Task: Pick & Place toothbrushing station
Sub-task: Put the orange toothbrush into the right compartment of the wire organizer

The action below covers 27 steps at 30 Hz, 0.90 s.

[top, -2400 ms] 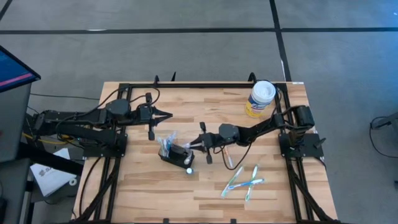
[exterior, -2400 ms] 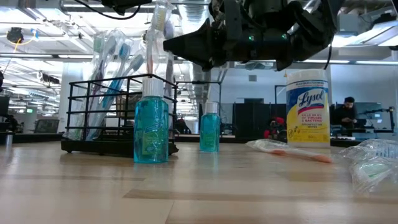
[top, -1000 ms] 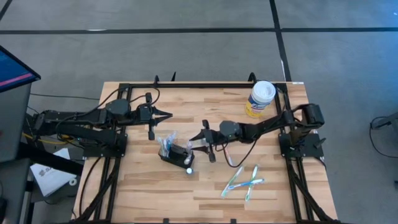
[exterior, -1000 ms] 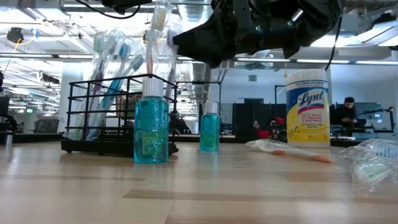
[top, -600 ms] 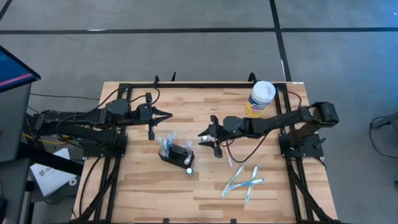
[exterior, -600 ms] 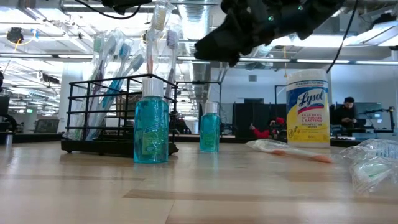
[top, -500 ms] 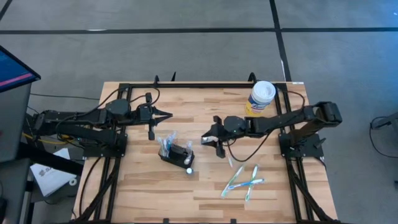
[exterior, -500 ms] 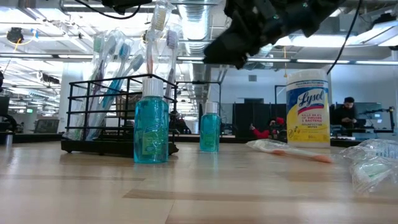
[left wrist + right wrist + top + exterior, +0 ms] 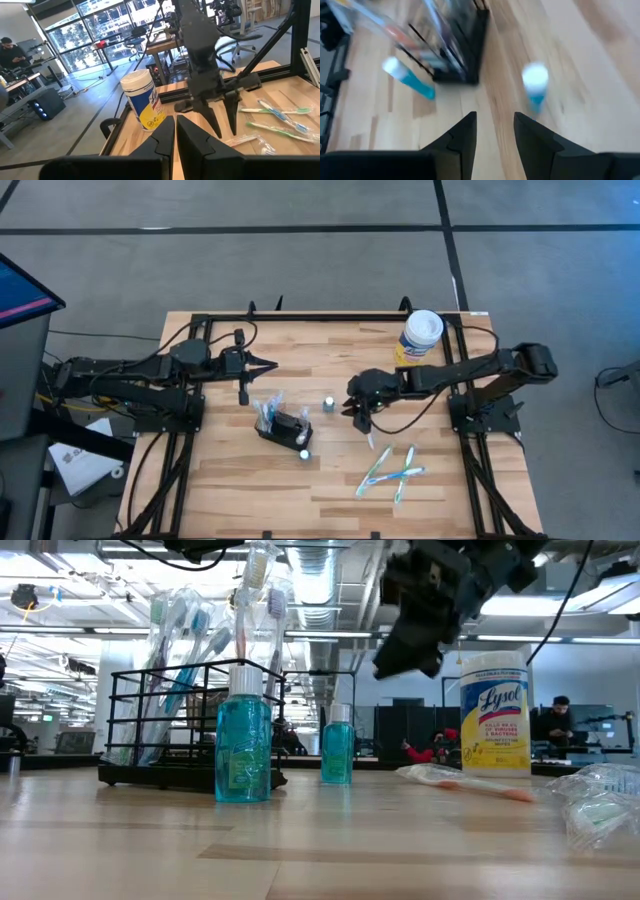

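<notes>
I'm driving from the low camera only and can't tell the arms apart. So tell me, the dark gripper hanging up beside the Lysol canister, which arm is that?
Observer: That is the right gripper, above the table between the toothbrushing station and the canister.
Operator: Is it carrying anything?
Observer: No. Its wrist view shows the fingers apart with nothing between them.
Operator: And the other arm?
Observer: The left gripper is shut and empty, clear of the station on the left arm's side of the table.
</notes>
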Tool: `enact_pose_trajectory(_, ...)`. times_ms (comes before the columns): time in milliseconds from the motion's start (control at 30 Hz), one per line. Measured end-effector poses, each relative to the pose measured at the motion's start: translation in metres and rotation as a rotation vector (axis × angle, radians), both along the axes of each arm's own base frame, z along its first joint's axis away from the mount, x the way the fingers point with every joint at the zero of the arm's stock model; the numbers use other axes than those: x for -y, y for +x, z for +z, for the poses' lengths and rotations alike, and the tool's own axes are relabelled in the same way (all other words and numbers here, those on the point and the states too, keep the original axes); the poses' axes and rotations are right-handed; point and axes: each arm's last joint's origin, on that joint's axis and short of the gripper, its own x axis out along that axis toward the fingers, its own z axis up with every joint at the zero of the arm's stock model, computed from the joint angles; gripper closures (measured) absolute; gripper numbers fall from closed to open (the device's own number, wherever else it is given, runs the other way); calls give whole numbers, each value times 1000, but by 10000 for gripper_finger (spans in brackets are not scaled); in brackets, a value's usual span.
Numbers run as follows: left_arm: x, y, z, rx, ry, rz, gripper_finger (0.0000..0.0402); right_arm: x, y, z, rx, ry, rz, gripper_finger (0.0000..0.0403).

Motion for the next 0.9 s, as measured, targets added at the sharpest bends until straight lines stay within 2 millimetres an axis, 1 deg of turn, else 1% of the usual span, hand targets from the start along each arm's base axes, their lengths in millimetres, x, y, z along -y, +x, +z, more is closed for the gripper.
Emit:
enact_pose_trajectory(67,0,0,0,0,0,0,389,0,-3,-5,-57,27,-29,281)
enact_pose_trajectory(367,0,0,0,-1,0,0,389,1,-12,-11,-187,142,-164,285)
enact_pose_trajectory(467,0,0,0,1,-6,0,389,1,-13,-18,-239,190,-234,285)
enact_pose_trajectory(533,0,0,0,3,-16,1,389,1,-16,-20,-277,201,-258,285)
enact_pose_trajectory(633,0,0,0,4,-17,1,389,3,-15,-23,-296,216,-307,285)
enact_pose_trajectory(700,0,0,0,5,-17,1,389,4,-16,-27,-323,207,-340,285)
enact_pose_trajectory(800,0,0,0,7,-16,1,389,6,-17,-26,-321,194,-370,285)
enact_pose_trajectory(900,0,0,0,7,-16,1,389,9,-17,-31,-347,184,-403,285)
